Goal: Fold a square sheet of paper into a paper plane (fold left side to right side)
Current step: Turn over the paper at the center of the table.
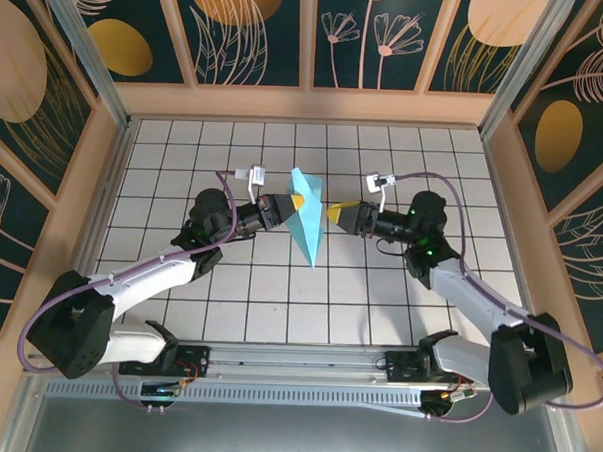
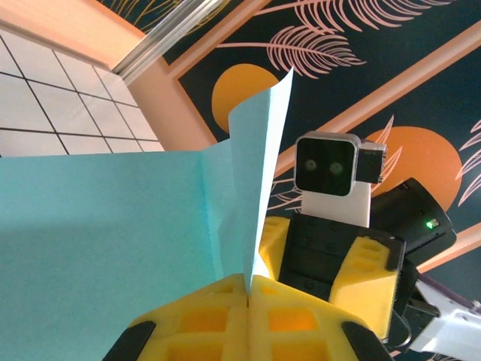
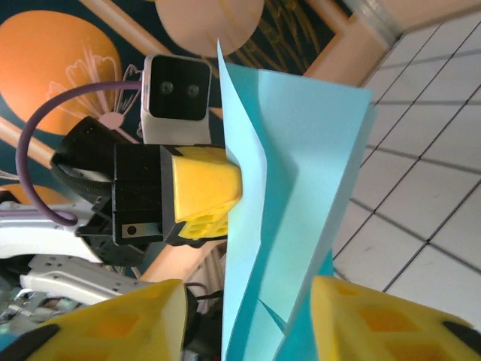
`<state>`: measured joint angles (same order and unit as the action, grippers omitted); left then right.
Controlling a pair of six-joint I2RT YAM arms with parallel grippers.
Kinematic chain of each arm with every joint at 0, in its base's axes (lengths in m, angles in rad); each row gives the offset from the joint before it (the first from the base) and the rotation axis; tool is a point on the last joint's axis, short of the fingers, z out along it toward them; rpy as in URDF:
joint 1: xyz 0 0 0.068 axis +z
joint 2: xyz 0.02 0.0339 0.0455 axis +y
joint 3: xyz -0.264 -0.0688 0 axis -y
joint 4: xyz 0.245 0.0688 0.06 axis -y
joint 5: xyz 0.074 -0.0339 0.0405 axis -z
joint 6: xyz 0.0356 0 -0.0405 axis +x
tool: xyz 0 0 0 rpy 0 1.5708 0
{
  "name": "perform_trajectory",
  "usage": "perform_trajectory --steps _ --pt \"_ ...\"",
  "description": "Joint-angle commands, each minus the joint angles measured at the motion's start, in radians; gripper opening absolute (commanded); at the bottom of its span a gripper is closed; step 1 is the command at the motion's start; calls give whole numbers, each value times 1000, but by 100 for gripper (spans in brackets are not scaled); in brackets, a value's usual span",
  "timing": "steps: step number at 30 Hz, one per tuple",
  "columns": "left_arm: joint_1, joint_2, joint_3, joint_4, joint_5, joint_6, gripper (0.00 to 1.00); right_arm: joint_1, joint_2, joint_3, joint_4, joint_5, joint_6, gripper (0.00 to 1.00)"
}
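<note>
The turquoise paper plane (image 1: 308, 224) is a folded, pointed dart held on edge above the white grid table (image 1: 278, 295), tip toward the near side. My left gripper (image 1: 294, 202) is shut on the dart's upper left part. In the left wrist view its yellow fingertips (image 2: 225, 301) pinch a raised fold of the paper (image 2: 113, 233). My right gripper (image 1: 335, 215) stands open just right of the dart. In the right wrist view the folded paper (image 3: 301, 173) hangs in the wide gap between its fingers (image 3: 128, 320), and neither pad presses it.
A wooden frame (image 1: 307, 103) with dark floral panels walls in the table at the back and both sides. A metal rail (image 1: 296, 361) carrying the arm bases runs along the near edge. Purple cables (image 1: 452, 208) loop above both arms.
</note>
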<state>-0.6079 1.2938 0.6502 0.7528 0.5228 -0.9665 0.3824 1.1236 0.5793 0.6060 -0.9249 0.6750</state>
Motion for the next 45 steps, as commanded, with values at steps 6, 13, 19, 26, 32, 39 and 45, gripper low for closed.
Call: perform_trajectory --steps 6,13,19,26,32,39,45 --pt "-2 -11 23 68 -10 -22 1 -2 -55 -123 -64 23 23 93" --pt "-6 -12 21 74 -9 -28 0 100 16 -138 133 15 94 98" --pt "-12 -8 19 72 -9 -33 0 121 153 -108 413 6 229 85" --pt "-14 -8 16 44 -10 -22 2 120 226 -32 420 -2 219 50" --pt "-14 -31 25 -42 -63 31 8 116 199 -18 329 23 165 23" --pt "-15 -80 24 -151 -158 85 31 116 103 28 25 125 -6 0" --pt "-15 -232 31 -418 -416 221 55 143 33 166 -448 440 -226 0"
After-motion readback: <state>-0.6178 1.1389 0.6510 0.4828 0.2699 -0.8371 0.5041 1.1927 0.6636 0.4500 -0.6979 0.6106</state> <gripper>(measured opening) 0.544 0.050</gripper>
